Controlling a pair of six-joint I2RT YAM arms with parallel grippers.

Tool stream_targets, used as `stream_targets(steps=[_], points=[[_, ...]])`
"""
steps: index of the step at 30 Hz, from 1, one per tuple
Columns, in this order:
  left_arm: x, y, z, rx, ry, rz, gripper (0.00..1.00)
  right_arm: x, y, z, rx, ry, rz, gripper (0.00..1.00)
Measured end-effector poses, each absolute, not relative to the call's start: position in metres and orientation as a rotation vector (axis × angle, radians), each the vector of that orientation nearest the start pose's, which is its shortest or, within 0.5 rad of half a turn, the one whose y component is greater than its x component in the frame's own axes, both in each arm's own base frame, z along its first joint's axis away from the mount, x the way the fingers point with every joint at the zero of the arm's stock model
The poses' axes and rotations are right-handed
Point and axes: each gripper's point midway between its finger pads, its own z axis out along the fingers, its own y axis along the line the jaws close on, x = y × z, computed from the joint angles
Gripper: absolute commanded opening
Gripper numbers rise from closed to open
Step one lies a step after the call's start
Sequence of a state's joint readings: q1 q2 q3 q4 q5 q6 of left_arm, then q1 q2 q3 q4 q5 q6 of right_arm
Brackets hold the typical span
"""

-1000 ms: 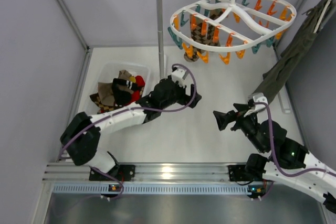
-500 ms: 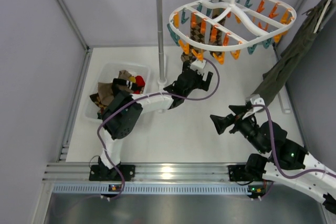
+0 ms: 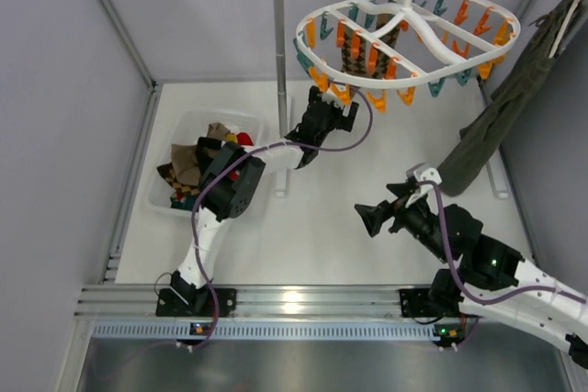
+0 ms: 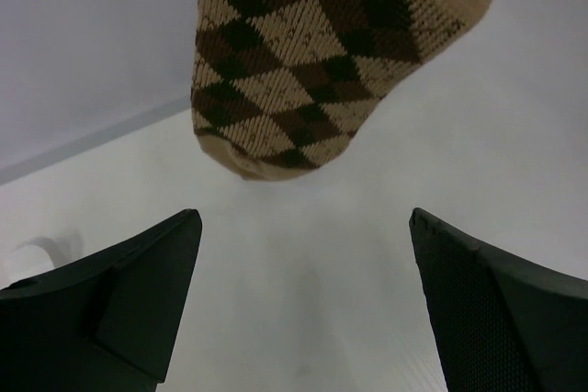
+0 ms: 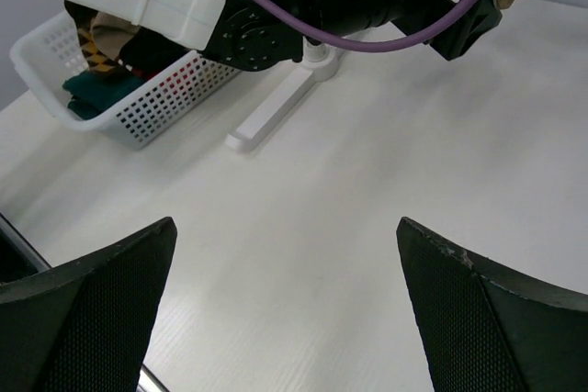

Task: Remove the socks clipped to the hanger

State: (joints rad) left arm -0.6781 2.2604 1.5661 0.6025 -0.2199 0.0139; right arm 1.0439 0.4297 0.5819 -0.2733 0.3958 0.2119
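Some socks [image 3: 188, 167] sit in basket [image 5: 165, 98]; argyle sock [image 4: 303, 71] still clipped to hanger [image 3: 409, 39]. Left pincer [image 4: 303, 218] spread below its toe, right pincer [image 5: 285, 227] spread, empty.

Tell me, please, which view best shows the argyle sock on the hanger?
Left wrist view: the argyle sock fills the upper frame, its pattern sharp. Top external shows it small, half hidden behind the hanger; right wrist catches only its tip at the corner.
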Motion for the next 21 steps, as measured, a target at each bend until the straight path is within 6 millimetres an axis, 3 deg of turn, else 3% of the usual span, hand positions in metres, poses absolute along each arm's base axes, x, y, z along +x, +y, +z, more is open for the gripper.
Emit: stream_targets(steps=[8, 16, 17, 18, 20, 21], points=[[0.565, -0.395, 0.147, 0.447, 1.541, -0.358, 0.99, 0.174, 0.195, 0.241, -0.515, 1.680, 0.593, 0.99], [0.589, -0.416, 0.171, 0.440, 1.441, -0.404, 0.95, 0.170, 0.214, 0.238, -0.597, 1.673, 0.643, 0.99], [0.593, -0.418, 0.174, 0.434, 1.428, -0.404, 0.91, 0.169, 0.217, 0.239, -0.604, 1.669, 0.652, 1.00], [0.597, -0.420, 0.175, 0.428, 1.416, -0.402, 0.73, 0.169, 0.219, 0.239, -0.611, 1.665, 0.663, 0.99], [0.603, -0.423, 0.177, 0.418, 1.399, -0.397, 0.52, 0.168, 0.224, 0.241, -0.622, 1.656, 0.681, 1.00], [0.605, -0.423, 0.177, 0.414, 1.394, -0.392, 0.28, 0.168, 0.225, 0.241, -0.625, 1.653, 0.686, 0.99]])
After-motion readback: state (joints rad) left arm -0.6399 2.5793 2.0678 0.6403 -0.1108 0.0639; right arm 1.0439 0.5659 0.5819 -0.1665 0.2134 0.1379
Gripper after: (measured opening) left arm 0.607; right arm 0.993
